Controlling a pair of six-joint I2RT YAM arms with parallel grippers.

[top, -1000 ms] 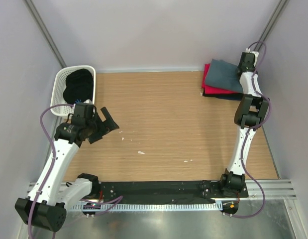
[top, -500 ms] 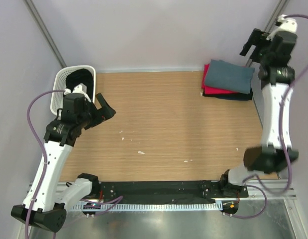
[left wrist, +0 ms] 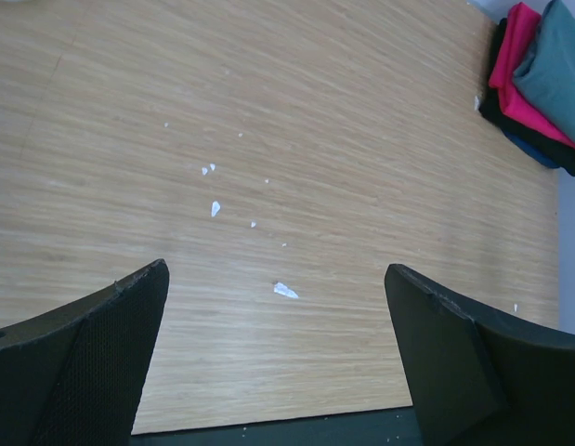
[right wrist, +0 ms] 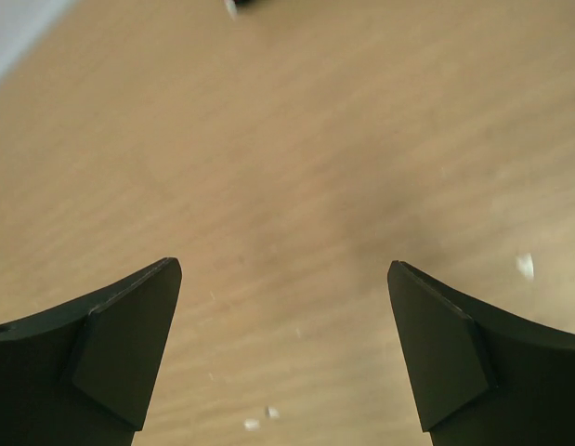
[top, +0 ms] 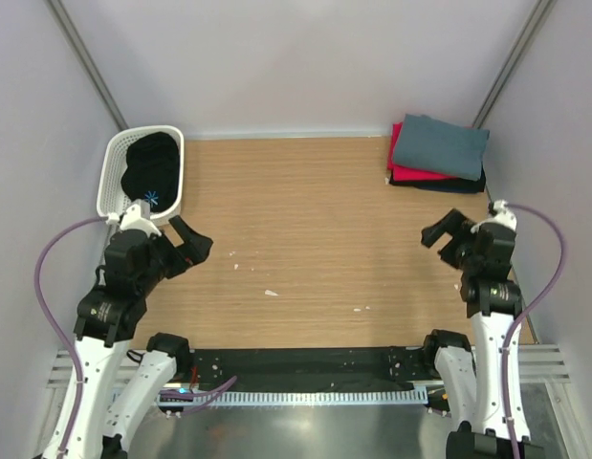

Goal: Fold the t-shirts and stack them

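Both gape empty: left end effector, right end effector, over a wood-grain table; pale walls around.

Even, diffuse light keeps the top view bright and sharp, with only faint soft shadows on the table. The right wrist view is blurred throughout. The left wrist view is crisper, its dark fingers nearly silhouettes.

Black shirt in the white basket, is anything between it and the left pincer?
Only the white basket itself: its perforated wall stands between the open left pincer and the black shirt. The basket is open on top and nothing visible covers the shirt.
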